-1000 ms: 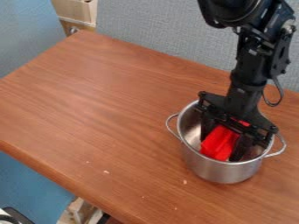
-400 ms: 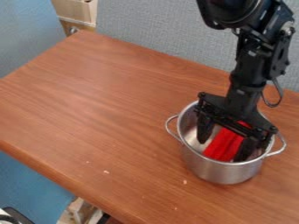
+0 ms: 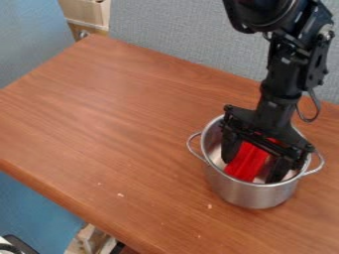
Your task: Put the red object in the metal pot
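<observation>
Red plastic, in the form of a bright elongated rectangular block, is seen inside the shiny round stainless-steel pot, which stands near the front right edge of the brown wood-grain counter. The block is tilted, its long axis running from upper right down to lower left, with the lower end apparently resting toward the pot's floor or near wall; the exact contact point is hidden by the rim.

The black gripper is pointed straight down into the pot mouth. The jaws are spread wide, one finger being visible on each side of the block, with a gap apparent between the fingers and the red faces. The block is therefore judged to be released rather than gripped, though a light touch on the far side cannot be excluded from this view.

Relation governing the coming move: the block lies directly beneath and between the spread jaws, inside the pot walls. Only one arm is present. Placement is judged essentially complete. A straight vertical withdrawal is called for, so that neither finger drags the leaning block or catches the rim or a loop handle.
</observation>
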{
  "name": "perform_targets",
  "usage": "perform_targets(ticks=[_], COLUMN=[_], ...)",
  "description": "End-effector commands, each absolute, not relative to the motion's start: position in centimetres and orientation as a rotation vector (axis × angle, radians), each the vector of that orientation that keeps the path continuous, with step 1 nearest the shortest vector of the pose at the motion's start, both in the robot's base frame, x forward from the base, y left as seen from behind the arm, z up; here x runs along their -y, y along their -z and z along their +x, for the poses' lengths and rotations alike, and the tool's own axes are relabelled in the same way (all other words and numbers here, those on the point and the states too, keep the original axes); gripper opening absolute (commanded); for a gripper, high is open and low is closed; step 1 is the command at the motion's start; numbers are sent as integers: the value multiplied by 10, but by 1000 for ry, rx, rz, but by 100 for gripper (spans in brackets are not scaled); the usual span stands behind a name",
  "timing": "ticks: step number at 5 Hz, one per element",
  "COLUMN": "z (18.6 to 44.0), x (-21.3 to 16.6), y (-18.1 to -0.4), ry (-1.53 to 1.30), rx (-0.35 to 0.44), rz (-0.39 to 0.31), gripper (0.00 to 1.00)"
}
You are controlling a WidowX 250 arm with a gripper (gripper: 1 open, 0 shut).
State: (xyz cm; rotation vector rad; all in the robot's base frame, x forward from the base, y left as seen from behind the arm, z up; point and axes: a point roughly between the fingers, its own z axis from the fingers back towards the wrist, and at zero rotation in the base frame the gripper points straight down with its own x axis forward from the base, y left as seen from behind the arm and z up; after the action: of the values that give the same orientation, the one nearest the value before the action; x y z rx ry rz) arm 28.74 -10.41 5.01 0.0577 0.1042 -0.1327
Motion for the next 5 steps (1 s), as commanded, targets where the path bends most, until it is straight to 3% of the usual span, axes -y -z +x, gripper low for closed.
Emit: perform_targets(ticks=[1,5], z=[292,290], x=[104,102], y=[-67,-72], ry=[128,117], rx=[-60,-76], rz=[44,43], gripper=[100,100])
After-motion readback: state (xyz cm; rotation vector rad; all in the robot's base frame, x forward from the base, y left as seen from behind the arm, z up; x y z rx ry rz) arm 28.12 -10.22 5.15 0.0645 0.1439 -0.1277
